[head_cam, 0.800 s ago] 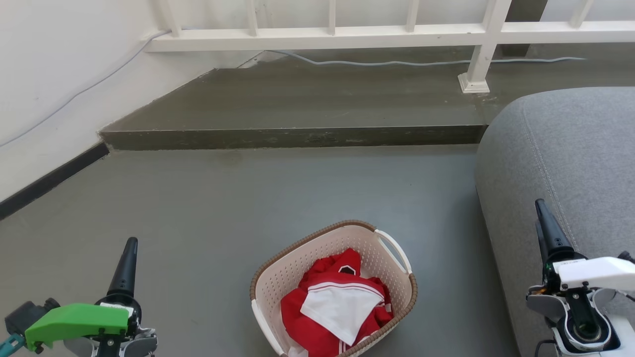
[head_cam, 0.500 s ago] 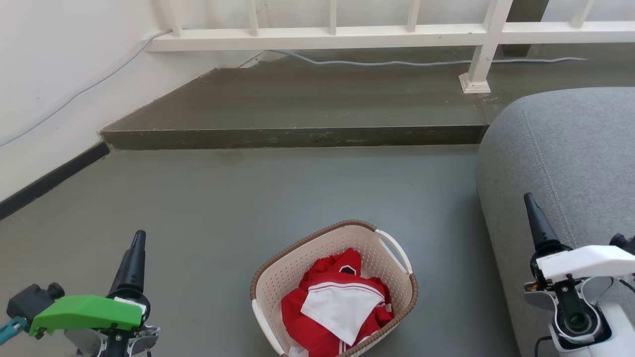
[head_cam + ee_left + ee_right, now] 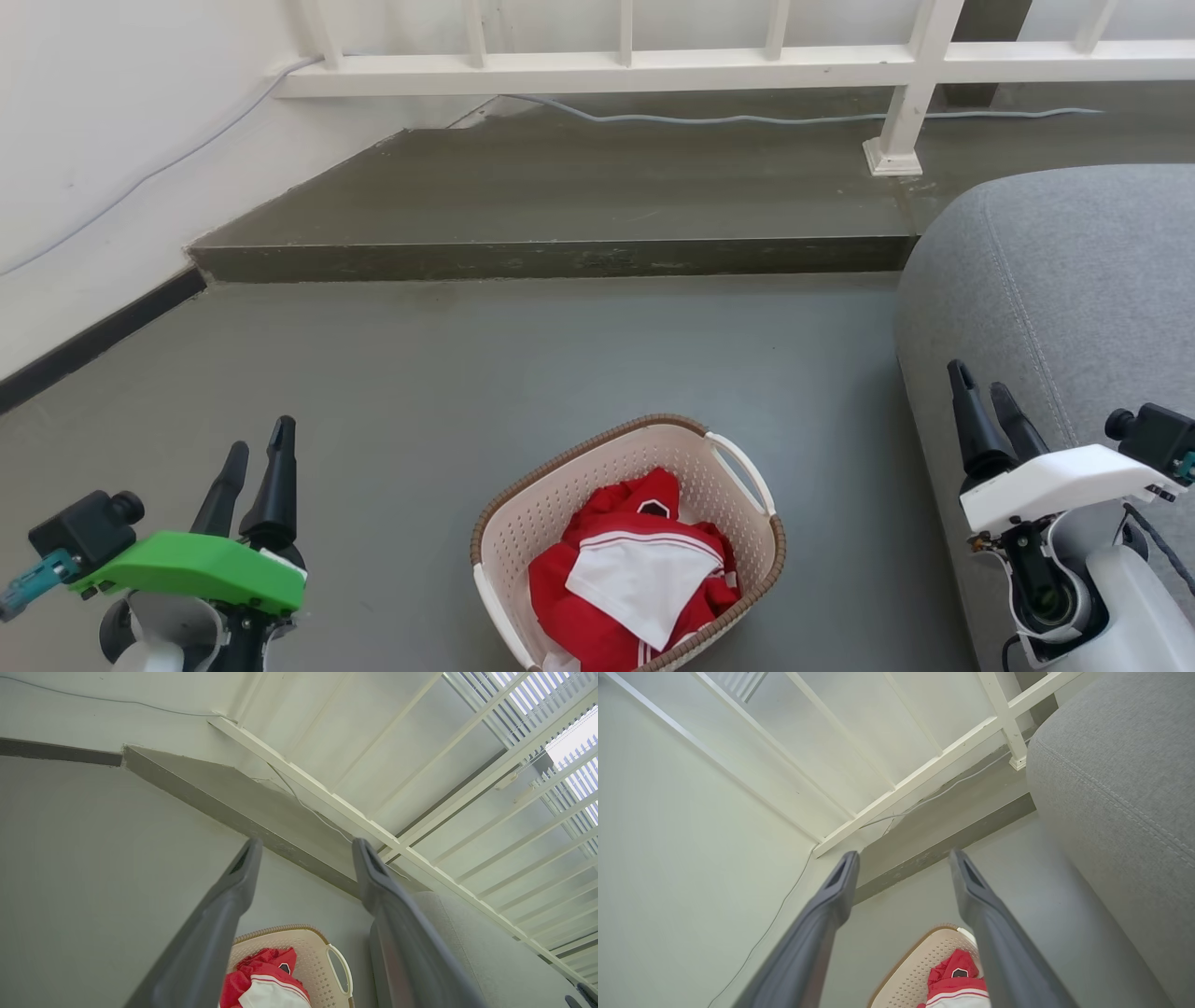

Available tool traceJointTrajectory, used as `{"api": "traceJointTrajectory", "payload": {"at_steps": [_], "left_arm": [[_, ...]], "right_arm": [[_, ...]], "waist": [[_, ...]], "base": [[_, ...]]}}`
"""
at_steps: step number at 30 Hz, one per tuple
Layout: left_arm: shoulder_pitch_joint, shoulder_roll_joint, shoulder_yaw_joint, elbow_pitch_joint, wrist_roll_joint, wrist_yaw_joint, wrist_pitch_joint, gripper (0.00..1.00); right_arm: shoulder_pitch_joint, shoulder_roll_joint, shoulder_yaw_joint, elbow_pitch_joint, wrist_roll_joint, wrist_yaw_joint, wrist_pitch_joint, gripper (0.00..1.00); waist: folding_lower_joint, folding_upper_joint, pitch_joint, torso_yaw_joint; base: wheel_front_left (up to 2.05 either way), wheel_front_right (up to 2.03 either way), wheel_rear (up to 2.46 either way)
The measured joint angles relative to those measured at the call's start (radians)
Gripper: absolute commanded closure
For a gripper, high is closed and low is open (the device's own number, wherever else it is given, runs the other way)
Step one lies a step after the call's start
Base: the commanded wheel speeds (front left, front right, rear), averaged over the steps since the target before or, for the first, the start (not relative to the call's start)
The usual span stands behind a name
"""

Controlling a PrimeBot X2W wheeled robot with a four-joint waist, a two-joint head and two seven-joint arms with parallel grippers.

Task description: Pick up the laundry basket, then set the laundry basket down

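The laundry basket (image 3: 521, 539) sits on the grey floor (image 3: 448, 373) between the two arms, near the grey sofa (image 3: 1074, 280) on its right. I'd judge it light and fairly stiff: thin perforated plastic that may flex if squeezed at the wall. The red and white clothes (image 3: 635, 574) heaped inside should add little weight. The sensible holds are its two white handles, one at the far right (image 3: 742, 471) and one at the near left (image 3: 499, 616), taken together. It is cream and rounded-rectangular, with a brown woven-look rim (image 3: 560, 461). The left gripper (image 3: 262, 433) and right gripper (image 3: 976, 377) both stand with fingers parted, holding nothing, well apart from it.
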Motion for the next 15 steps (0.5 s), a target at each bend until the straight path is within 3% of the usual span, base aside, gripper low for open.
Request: {"api": "traceJointTrajectory", "payload": {"at_steps": [15], "left_arm": [[-0.007, 0.01, -0.082, -0.026, 0.249, 0.049, -0.05, 0.0]], "right_arm": [[-0.001, -0.006, 0.067, 0.008, -0.234, -0.041, -0.053, 0.0]], "waist": [[0.0, 0.0, -0.005, -0.001]], "base": [[0.0, 0.0, 0.0]]}}
